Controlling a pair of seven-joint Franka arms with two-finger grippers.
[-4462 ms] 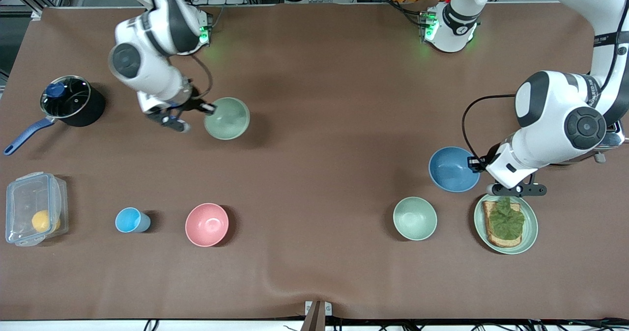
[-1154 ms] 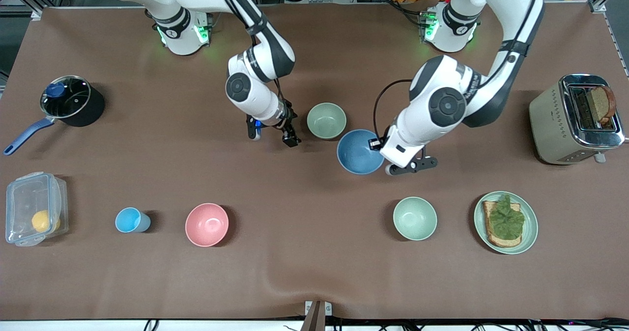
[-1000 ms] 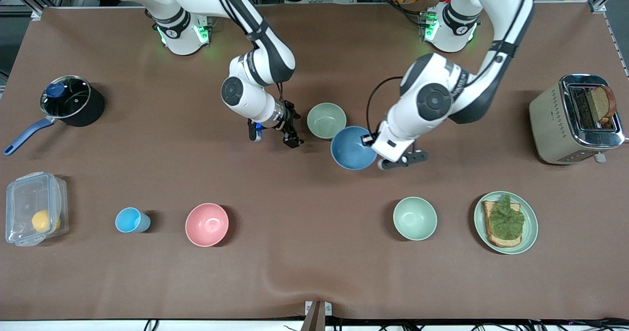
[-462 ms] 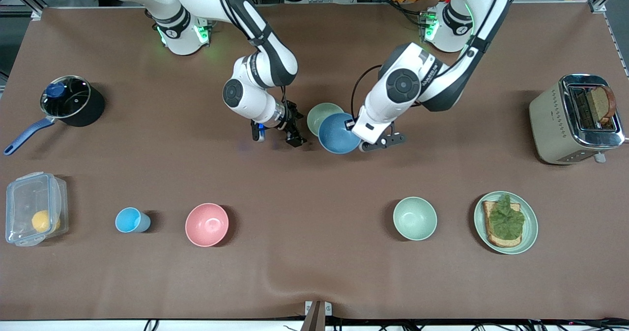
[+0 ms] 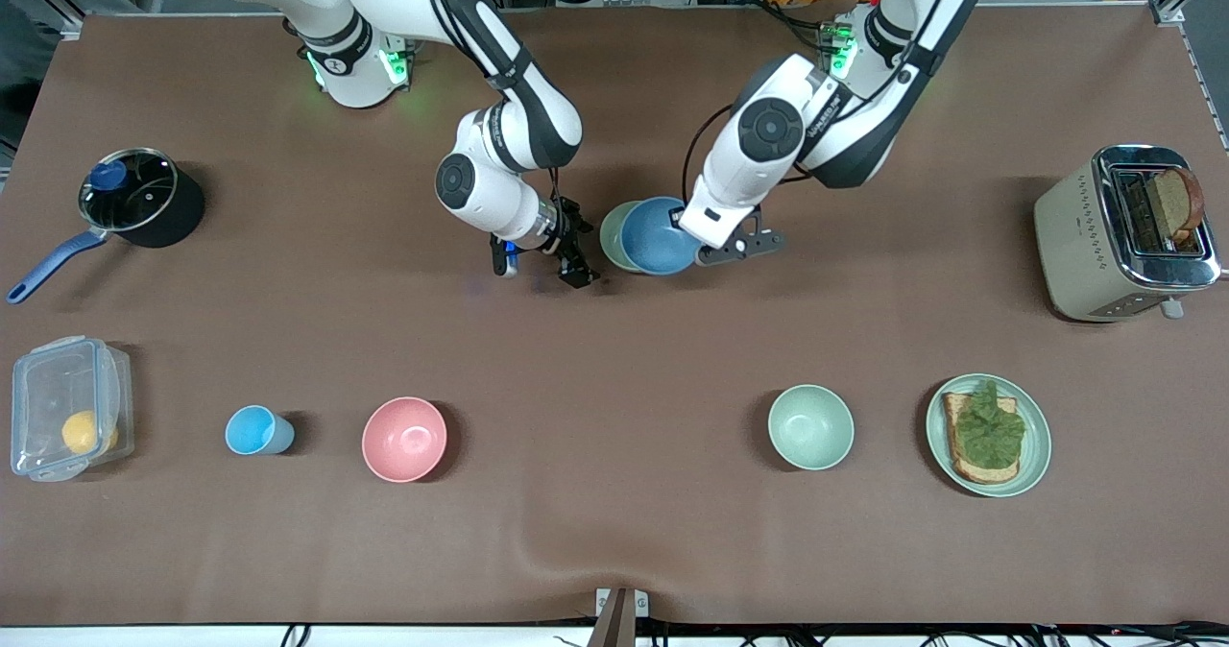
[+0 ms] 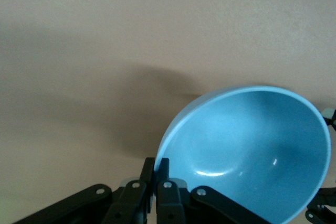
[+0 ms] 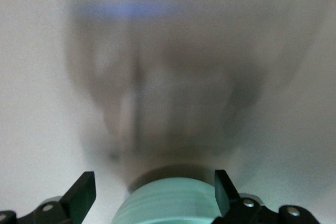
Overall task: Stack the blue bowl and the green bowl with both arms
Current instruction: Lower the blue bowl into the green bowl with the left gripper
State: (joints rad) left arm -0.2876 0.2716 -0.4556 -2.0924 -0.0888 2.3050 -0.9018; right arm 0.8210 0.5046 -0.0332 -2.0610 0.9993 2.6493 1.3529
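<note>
Front view: blue bowl [image 5: 658,236] hides most green bowl [image 5: 609,237].

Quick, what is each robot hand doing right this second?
Left gripper: shut on the blue bowl, over the green bowl.
Right gripper: open, holding nothing, beside the green bowl.

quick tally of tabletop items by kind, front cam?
Bowls: 4 (blue bowl, green bowl, pink, mint)
Cups: 1
Plates: 1
Pots: 1
Containers: 1
Toasters: 1
Total: 9
</note>
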